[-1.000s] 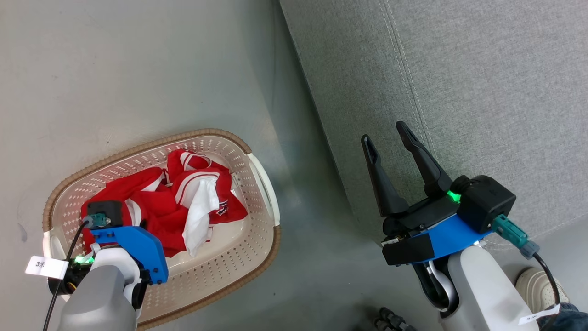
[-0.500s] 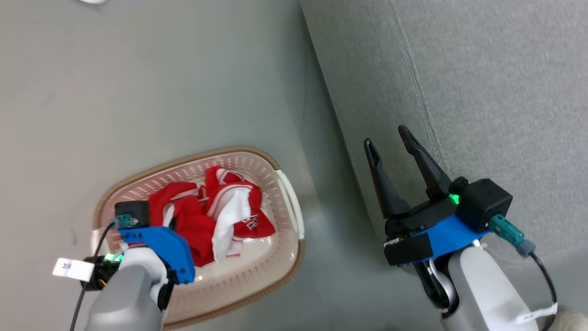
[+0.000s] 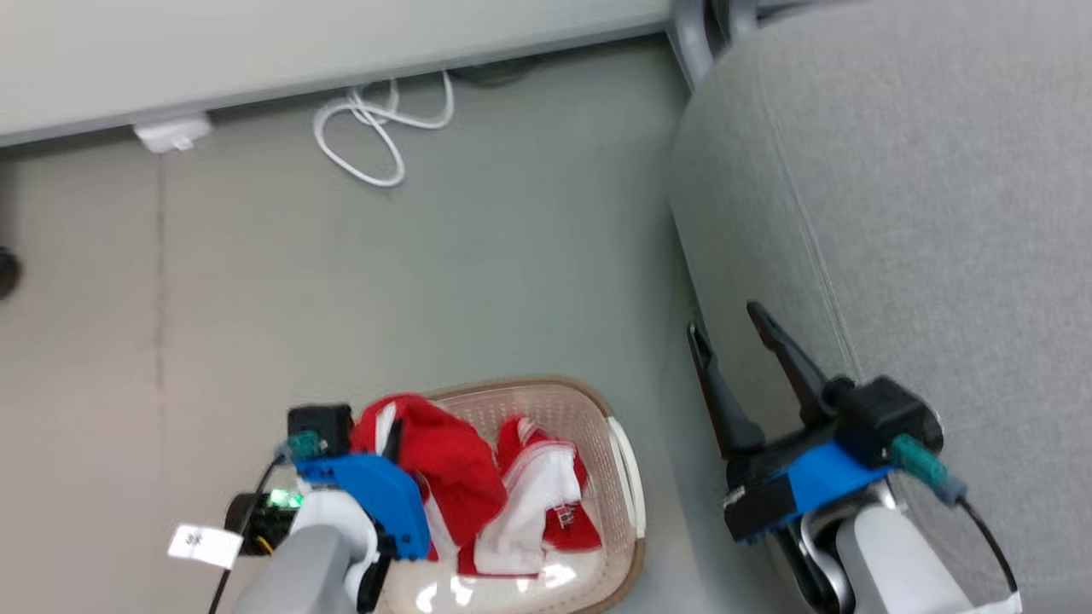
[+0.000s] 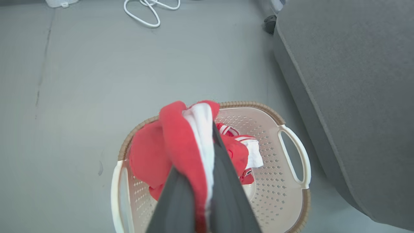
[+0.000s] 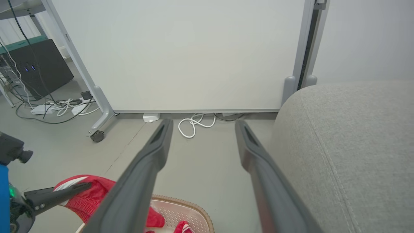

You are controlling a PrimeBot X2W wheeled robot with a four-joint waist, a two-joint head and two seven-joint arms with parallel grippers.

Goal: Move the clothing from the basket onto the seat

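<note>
- Pinching a fold of the red garment [image 4: 178, 142], your left fingers [image 4: 226, 181] are clamped together on it, with red and white cloth bunched between them.
- That garment is raised above the basket [image 4: 271, 168], and its lower part hangs down into it.
- The second garment [image 4: 241, 150], red with white trim, lies crumpled inside the basket.
- Your right fingers [image 5: 152, 155] stand wide apart, gripping nothing, just beside the seat's front edge.
- The seat [image 3: 938, 213] lies to the right of the basket.
- The basket sits on the grey floor [image 3: 469, 281], and a white cable [image 3: 375, 145] lies looped near the wall panel.
</note>
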